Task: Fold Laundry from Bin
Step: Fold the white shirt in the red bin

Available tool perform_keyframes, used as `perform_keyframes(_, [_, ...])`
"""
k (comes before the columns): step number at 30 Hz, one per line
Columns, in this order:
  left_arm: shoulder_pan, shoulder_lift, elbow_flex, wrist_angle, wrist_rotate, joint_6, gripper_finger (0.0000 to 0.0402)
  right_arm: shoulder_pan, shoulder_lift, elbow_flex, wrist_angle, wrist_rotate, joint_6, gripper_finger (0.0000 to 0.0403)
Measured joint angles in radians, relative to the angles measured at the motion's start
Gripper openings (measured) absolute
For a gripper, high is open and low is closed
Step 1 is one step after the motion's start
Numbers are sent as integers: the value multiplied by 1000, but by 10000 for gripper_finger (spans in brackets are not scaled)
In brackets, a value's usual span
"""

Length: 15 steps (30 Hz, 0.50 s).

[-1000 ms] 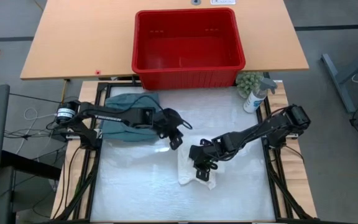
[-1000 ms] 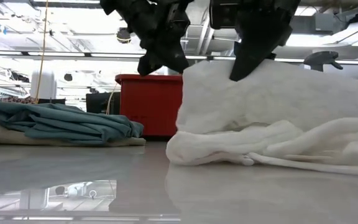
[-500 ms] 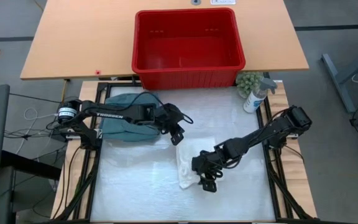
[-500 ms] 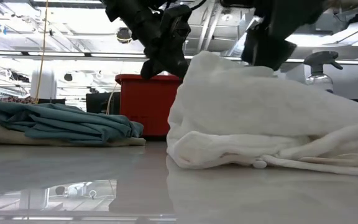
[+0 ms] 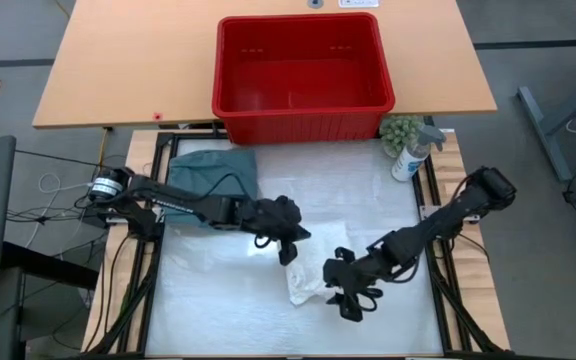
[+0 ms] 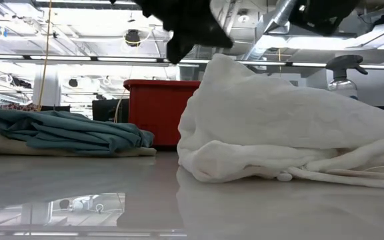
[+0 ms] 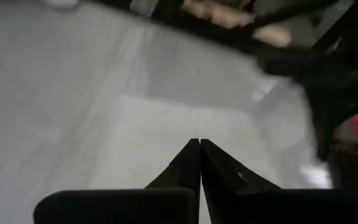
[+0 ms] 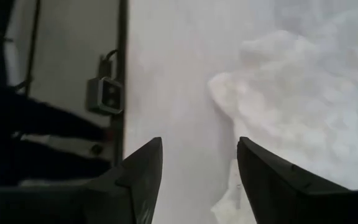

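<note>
The white garment point(image 5: 313, 268) lies in a soft heap point(image 6: 279, 127) on the table's middle. My left gripper point(image 5: 290, 248), shut, hovers over its far left edge, its fingertips point(image 7: 199, 146) above the cloth and clear of it point(image 6: 182, 40). My right gripper point(image 5: 353, 302) stands open just off the heap's near right side, with bare table between its fingers point(image 8: 197, 152) and the white cloth point(image 8: 303, 93) beside them. The teal garment point(image 5: 211, 172) lies folded at the far left on a beige one point(image 6: 5, 143). The red bin point(image 5: 300, 70) stands beyond the far edge.
A spray bottle point(image 5: 411, 155) and a small green plant point(image 5: 400, 130) stand at the table's far right corner. A wooden table point(image 5: 118, 60) carries the bin. Black frame rails point(image 5: 438, 270) run along the table's sides. Bare tabletop lies near the front edge.
My right gripper has let go of the white garment's raised part and drawn back toward the near edge and up. The raised cloth still stands in a peak. My left gripper has moved from beside the teal garment toward the white one.
</note>
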Motion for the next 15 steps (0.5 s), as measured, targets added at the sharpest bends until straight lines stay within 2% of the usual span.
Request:
perform_keyframes(5, [-69,24,-61,167,-41,-28,0,23,0,0,-41,136,74,218])
perform_keyframes(11, [-208,100,-106,348,-148,-25,0,84,0,-5,-131,407,156,208])
perform_keyframes(15, [-250,167,-108,361,-228,-45,0,110,7,-18,-151,586,247,201])
